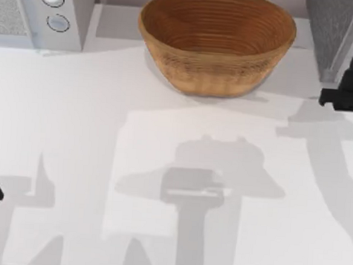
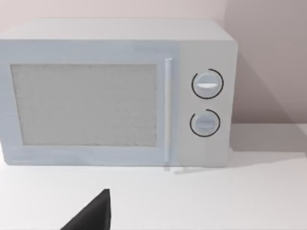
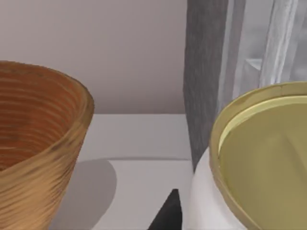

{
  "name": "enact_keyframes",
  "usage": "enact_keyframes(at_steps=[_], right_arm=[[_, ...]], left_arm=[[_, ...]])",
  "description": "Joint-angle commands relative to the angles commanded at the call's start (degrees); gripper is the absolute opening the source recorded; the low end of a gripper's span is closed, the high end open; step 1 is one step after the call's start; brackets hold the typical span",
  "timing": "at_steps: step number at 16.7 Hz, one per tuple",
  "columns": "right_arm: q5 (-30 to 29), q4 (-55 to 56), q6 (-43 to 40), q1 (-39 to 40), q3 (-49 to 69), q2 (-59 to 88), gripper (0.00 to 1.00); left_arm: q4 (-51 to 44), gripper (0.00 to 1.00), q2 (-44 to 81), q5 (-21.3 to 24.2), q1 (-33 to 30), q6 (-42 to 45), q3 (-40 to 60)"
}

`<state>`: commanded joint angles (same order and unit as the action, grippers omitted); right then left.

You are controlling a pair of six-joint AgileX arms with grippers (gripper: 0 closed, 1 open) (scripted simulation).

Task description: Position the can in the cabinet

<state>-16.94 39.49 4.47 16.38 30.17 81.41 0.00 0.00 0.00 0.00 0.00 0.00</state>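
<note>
I am working in what looks like a rendered kitchen counter scene. A plain white table point(image 1: 101, 163) runs up to a pale, bare wall point(image 3: 120, 52). At the back centre sits a big woven basket point(image 1: 216, 41). To the basket's left stands a white microwave point(image 2: 115, 91) with a speckled door window, a slim upright handle and two round knobs. To the basket's right stands a grey speckled cabinet point(image 1: 332, 31). Flat surfaces and soft shadows mark it as simulated.
</note>
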Motion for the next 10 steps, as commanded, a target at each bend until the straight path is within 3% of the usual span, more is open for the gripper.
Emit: enact_keyframes(at_steps=[5,10], right_arm=[[3.5,-6.0,-0.4,-1.8,-4.5,-13.2,0.0],[8.6,-15.9,-1.5,-5.7,-11.9,-35.8,0.0]], left_arm=[[0.0,1.0,0.0,0.0,0.0,0.0,0.0],[0.0,1.0,0.0,0.0,0.0,0.0,0.0]])
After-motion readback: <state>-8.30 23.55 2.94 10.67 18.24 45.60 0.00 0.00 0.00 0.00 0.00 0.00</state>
